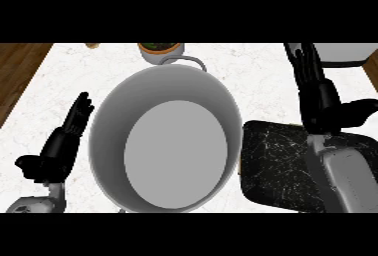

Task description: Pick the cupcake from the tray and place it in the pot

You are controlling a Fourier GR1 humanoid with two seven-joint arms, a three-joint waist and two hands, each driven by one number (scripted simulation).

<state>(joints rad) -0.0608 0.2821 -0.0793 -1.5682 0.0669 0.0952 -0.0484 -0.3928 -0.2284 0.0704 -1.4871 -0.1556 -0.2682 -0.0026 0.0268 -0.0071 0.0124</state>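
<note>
A large grey pot (111, 125) fills the middle of the counter, and nothing lies inside it. To its right lies the black marbled tray (273, 165). My right forearm crosses the tray, and my right hand (322, 107) stretches past the tray's far edge with straight fingers and the thumb out to the right. No cupcake shows on the bare part of the tray; the arm hides the rest. My left hand (63, 145) rests open left of the pot, fingers up.
A small white cup-shaped thing with a dark green top (160, 50) stands just behind the pot's handle. A pale grey object (341, 52) sits at the far right. Wooden floor shows beyond the counter's left edge (18, 75).
</note>
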